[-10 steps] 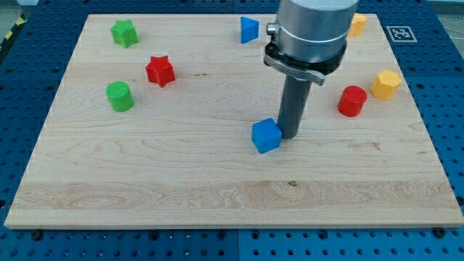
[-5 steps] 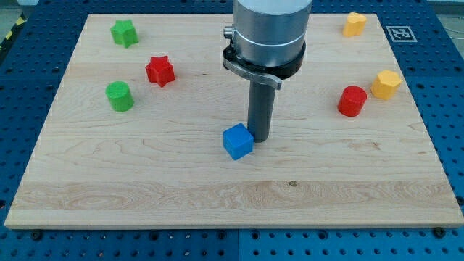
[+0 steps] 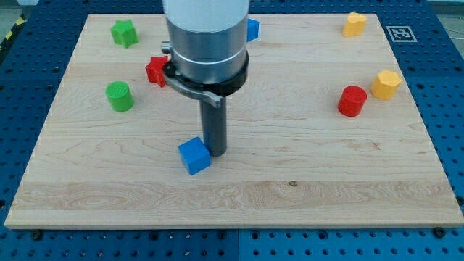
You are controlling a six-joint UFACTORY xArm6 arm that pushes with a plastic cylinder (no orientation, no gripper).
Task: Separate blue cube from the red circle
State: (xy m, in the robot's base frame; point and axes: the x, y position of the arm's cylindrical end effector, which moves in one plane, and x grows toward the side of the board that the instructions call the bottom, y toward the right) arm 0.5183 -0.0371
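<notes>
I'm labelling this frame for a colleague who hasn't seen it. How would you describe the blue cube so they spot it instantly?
Find the wooden board, then the dark rod coming down near its middle. The blue cube sits against my tip, on its left in the view. It is the only square-faced blue block; the other blue block lies at the board's top edge.

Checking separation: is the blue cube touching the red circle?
No, the blue cube sits near the board's middle by my tip, far from the red circle at the view's right.

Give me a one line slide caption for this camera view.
My tip presses the blue cube's right side, far left of the red circle on the wooden board.
</notes>
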